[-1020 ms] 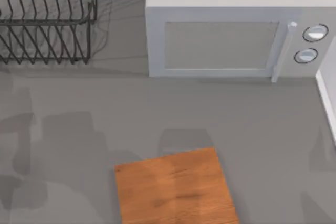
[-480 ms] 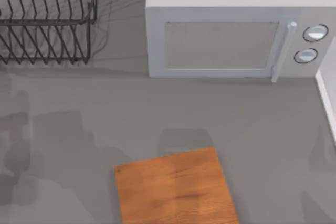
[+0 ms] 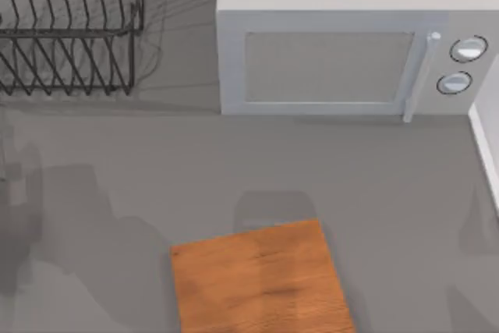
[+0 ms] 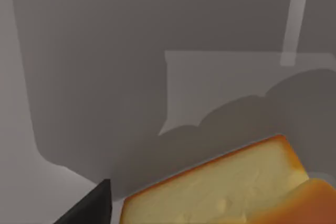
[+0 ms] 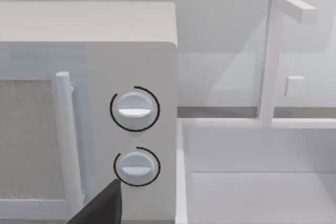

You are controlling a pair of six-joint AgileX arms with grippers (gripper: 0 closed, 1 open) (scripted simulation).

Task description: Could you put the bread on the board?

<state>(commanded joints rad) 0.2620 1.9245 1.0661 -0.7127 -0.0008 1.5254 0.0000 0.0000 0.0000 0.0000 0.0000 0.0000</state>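
while the left gripper seems to clamp the bread, grip unconfirmed; could drop short of board.

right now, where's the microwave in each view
Top view: the microwave stands at the back, right of centre, behind the board.
Right wrist view: its front, beside the sink.
Left wrist view: cannot tell, beyond the bread.
Shared landmark: the two dials beside the door handle.

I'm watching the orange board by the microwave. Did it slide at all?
No. In the top view the board sits at the same spot below the microwave, near the table's front edge, as before.
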